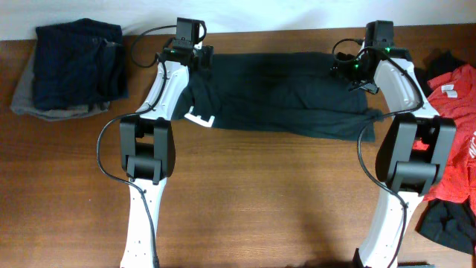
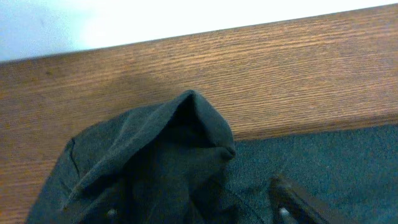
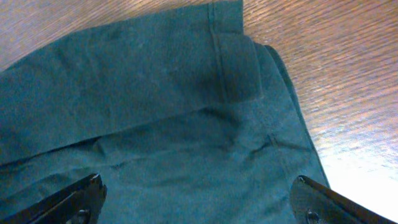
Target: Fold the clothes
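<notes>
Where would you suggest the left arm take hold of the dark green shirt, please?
Take the raised fold at the dark green shirt's far left corner, from above. It humps up off the table, giving the jaws cloth to pinch, while the rest lies flat.

A brown wooden table [image 1: 260, 201] with a fine lengthwise grain fills most of the overhead view, and a plain white surface [image 1: 260, 15] runs beyond the table's far edge. At the table's far left corner sits 1 stack of 2 folded pieces: a dark navy garment [image 1: 78, 63] lying on a grey one [image 1: 30, 97] that shows along its left and near sides. At the table's right edge lies a loose heap, with a red garment [image 1: 457, 141] bearing a small white label, and crumpled black cloth [image 1: 446, 223] touching it at the table's near right corner.
</notes>
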`<state>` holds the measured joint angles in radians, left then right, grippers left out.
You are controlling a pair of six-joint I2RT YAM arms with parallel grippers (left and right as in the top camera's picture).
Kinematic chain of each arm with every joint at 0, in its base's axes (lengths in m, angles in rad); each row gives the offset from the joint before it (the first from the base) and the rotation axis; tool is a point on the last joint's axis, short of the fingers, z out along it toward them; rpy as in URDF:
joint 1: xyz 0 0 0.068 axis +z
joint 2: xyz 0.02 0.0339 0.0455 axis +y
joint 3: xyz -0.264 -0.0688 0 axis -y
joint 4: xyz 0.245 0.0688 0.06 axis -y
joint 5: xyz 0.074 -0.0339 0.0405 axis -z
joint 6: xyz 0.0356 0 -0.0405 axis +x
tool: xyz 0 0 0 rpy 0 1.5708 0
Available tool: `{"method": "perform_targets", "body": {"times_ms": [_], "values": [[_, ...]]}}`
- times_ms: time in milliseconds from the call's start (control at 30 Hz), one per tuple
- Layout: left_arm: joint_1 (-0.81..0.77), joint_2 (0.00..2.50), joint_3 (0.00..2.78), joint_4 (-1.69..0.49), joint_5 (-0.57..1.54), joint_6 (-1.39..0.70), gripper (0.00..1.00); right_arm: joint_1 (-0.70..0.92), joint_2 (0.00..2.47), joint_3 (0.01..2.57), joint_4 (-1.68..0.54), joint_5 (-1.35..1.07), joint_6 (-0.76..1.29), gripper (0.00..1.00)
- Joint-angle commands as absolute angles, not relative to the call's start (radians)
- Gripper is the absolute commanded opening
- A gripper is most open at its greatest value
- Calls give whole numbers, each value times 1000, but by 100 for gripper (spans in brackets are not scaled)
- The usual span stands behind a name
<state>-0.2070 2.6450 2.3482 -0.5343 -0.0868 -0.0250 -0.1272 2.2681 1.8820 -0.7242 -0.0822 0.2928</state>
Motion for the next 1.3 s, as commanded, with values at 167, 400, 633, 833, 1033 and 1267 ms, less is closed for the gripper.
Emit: {"method": "perform_targets", "body": {"times_ms": [167,400,633,833,1033,1267], "values": [[-207,2658,2361,-536,-94,-67,63,-119,2317,1888,-629,-60,330,100],[-217,2658,2361,-536,-94,-67,61,-119,2344,1888,-542,-59,357,97],[-218,2658,2361,-539,-94,-67,61,-119,2376,1888,-532,-63,361,96],[-218,2658,2361,-539,-94,-67,60,-119,2381,1888,-499,-63,360,89],[-218,2658,2361,-539,-94,-67,60,-119,2381,1888,-478,-62,360,89],[-218,2658,2361,-544,-94,-67,59,-119,2382,1888,-451,-21,360,86]]}}
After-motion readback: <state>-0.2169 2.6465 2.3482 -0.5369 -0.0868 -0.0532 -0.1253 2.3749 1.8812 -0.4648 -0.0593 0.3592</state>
